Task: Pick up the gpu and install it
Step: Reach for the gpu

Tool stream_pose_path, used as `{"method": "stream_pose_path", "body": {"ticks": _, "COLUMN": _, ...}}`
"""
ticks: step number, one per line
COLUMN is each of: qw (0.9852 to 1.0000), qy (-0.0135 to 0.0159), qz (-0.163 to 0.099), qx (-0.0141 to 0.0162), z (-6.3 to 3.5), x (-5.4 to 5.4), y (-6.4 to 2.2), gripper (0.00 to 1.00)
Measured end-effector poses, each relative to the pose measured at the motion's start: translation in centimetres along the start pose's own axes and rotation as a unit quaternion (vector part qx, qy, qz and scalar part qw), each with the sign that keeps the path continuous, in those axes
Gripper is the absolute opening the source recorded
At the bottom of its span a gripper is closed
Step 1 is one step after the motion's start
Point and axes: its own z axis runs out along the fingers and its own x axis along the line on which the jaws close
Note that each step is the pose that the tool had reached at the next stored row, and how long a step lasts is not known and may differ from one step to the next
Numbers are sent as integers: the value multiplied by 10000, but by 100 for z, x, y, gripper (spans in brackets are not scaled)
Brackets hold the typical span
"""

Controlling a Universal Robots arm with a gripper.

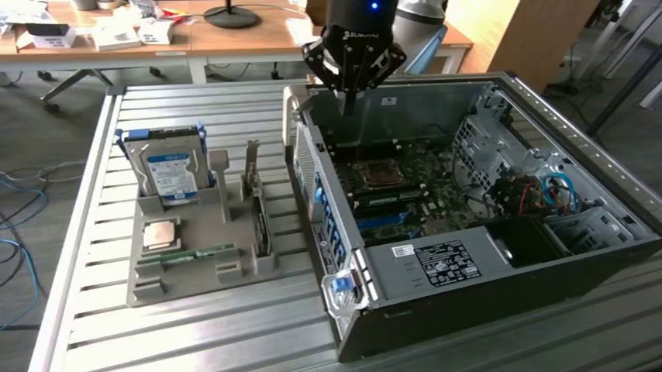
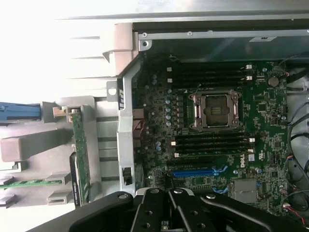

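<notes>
The gpu (image 1: 260,221) stands on edge in a slot of the grey holder tray (image 1: 197,271), with its narrow metal bracket uppermost at the end away from the exterior camera. In the wrist view the gpu (image 2: 79,150) shows as a thin green edge in the holder tray (image 2: 29,145), just beside the outer wall of the computer case (image 2: 128,121). Nothing touches the card.

The same tray carries:
- a hard drive (image 1: 170,170) with a blue label, upright at the far end;
- a square tan processor chip (image 1: 160,232), lying flat;
- a slim green memory stick (image 1: 186,254), standing on edge near the front.

The tray rests on the slatted metal desk (image 1: 207,333), on the exterior view's left of the computer case (image 1: 486,287). The case lies on its side with the cover off. The motherboard (image 1: 414,186) is exposed, with an empty processor socket (image 1: 374,172) and a blue expansion slot (image 1: 388,223) nearer the front.

The gripper (image 1: 349,97) hangs point-down over the far edge of the open case, well apart from the gpu. Its jaws are closed together and hold nothing. The wrist view looks past the gripper (image 2: 169,195) onto the motherboard (image 2: 270,125), the socket (image 2: 215,110) and the blue slot (image 2: 193,172).
</notes>
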Motion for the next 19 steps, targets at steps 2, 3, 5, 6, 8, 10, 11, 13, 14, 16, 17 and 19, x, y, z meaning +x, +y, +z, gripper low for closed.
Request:
{"method": "stream_pose_path", "body": {"ticks": 2, "qw": 10000, "qy": 0, "qz": 0, "qx": 0, "z": 0, "x": 36, "y": -2, "gripper": 11}}
{"method": "stream_pose_path", "body": {"ticks": 3, "qw": 10000, "qy": 0, "qz": 0, "qx": 0, "z": 0, "x": 55, "y": -3, "gripper": 11}}
{"method": "stream_pose_path", "body": {"ticks": 5, "qw": 10000, "qy": 0, "qz": 0, "qx": 0, "z": -1, "x": 93, "y": -5, "gripper": 11}}
{"method": "stream_pose_path", "body": {"ticks": 6, "qw": 10000, "qy": 0, "qz": 0, "qx": 0, "z": 0, "x": 112, "y": -6, "gripper": 11}}
{"method": "stream_pose_path", "body": {"ticks": 8, "qw": 10000, "qy": 0, "qz": 0, "qx": 0, "z": 0, "x": 149, "y": -7, "gripper": 11}}
{"method": "stream_pose_path", "body": {"ticks": 10, "qw": 10000, "qy": 0, "qz": 0, "qx": 0, "z": 0, "x": 188, "y": -9, "gripper": 11}}
{"method": "stream_pose_path", "body": {"ticks": 11, "qw": 10000, "qy": 0, "qz": 0, "qx": 0, "z": 0, "x": 206, "y": -10, "gripper": 11}}
{"method": "stream_pose_path", "body": {"ticks": 13, "qw": 10000, "qy": 0, "qz": 0, "qx": 0, "z": -1, "x": 243, "y": -11, "gripper": 11}}
{"method": "stream_pose_path", "body": {"ticks": 14, "qw": 10000, "qy": 0, "qz": 0, "qx": 0, "z": 0, "x": 262, "y": -11, "gripper": 11}}
{"method": "stream_pose_path", "body": {"ticks": 16, "qw": 10000, "qy": 0, "qz": 0, "qx": 0, "z": -1, "x": 301, "y": -12, "gripper": 11}}
{"method": "stream_pose_path", "body": {"ticks": 17, "qw": 10000, "qy": 0, "qz": 0, "qx": 0, "z": -1, "x": 319, "y": -13, "gripper": 11}}
{"method": "stream_pose_path", "body": {"ticks": 19, "qw": 10000, "qy": 0, "qz": 0, "qx": 0, "z": -1, "x": 356, "y": -14, "gripper": 11}}
